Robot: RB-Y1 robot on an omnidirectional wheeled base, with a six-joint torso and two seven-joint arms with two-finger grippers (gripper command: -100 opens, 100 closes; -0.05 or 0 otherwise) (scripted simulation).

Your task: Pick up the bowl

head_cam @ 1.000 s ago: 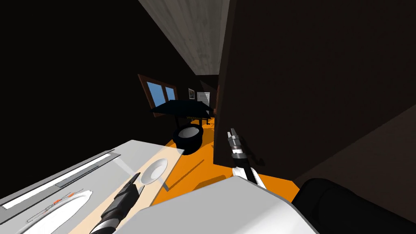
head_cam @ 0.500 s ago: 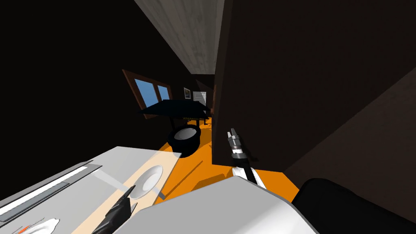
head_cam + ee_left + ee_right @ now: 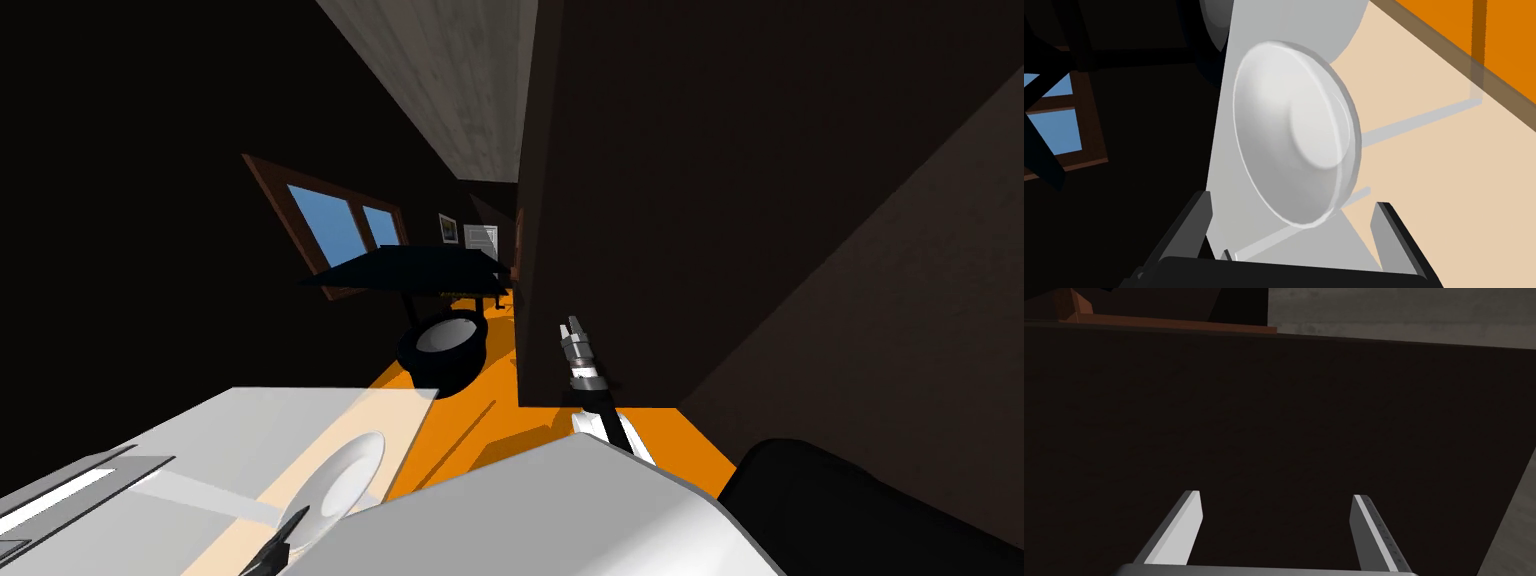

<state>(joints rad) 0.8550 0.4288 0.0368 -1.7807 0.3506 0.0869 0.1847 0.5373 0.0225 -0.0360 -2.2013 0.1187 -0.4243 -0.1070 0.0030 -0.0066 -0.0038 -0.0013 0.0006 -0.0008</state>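
The bowl is shallow and white. It rests on a pale counter just ahead of my left gripper, whose fingers stand open on either side of the bowl's near rim without touching it. In the head view the bowl lies at the counter's edge, and the left gripper sits just below it. My right gripper is held up by a dark wall, fingers open and empty.
A grey counter top with a glass-like pane runs left. Past its edge lies orange floor. A dark round tub and a dark table stand farther off. A dark wall rises on the right.
The whole head view has shifted: the counter and bowl slid down and left in the picture, so I moved. The left gripper dropped toward the bottom edge. The right arm stayed put.
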